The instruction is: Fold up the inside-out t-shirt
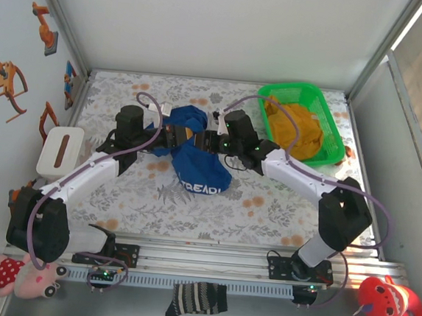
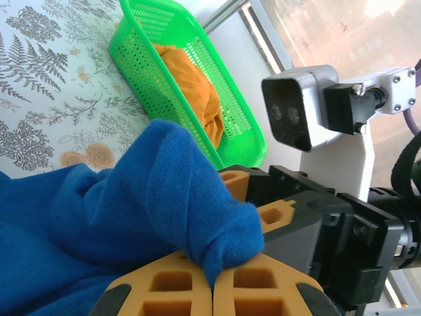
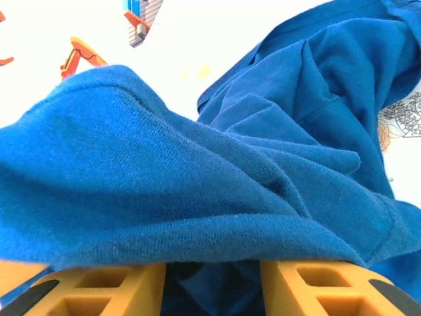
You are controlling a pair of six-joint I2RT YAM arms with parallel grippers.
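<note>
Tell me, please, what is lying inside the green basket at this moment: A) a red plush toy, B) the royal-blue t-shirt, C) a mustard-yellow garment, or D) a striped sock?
C: the green basket at the far right of the table holds a mustard-yellow garment, also seen from the left wrist, while the blue t-shirt lies mid-table between the two grippers.

A fern-patterned table [image 1: 266,207] sits inside pale grey walls [image 1: 208,25]; cartoon stickers [image 1: 11,81] dot the left wall, and daylight enters at far right.
</note>
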